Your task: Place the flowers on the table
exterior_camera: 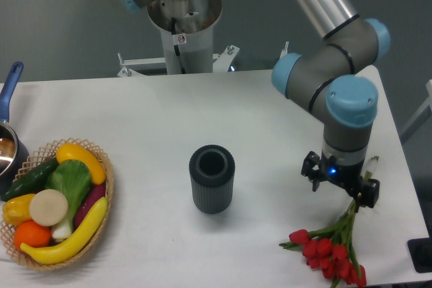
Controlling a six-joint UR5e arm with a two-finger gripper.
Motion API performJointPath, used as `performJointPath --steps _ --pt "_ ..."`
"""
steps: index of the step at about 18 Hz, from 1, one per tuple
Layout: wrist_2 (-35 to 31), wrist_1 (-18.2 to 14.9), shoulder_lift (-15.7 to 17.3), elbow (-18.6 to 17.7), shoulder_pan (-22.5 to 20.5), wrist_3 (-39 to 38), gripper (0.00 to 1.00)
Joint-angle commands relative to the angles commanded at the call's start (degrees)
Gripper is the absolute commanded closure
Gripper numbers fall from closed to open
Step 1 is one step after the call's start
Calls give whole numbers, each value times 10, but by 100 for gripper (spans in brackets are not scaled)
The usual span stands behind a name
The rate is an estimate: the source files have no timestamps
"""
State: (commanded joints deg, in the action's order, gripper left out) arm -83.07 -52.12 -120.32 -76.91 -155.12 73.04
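The gripper is seen from above, under the arm's wrist, and its fingers are spread open. The upper stems of the flowers vanish beneath the gripper, and whether it touches them cannot be told. The pot at the left is cut off by the picture's edge, showing only part of its body and blue handle. A dark object at the lower right corner is also cut off and cannot be identified. The arm's upper link leaves the top edge.
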Motion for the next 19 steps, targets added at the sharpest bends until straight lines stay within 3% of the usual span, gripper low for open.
performJointPath --steps 4,6,10,14,19 --pt "9 -5 21 5 -37 5 0" --pt "12 -9 25 -3 -55 54 0" --pt "23 -82 67 -20 -99 179 0" --pt "30 -149 86 -19 -139 256 0" --pt "41 -162 91 -21 -153 311 0"
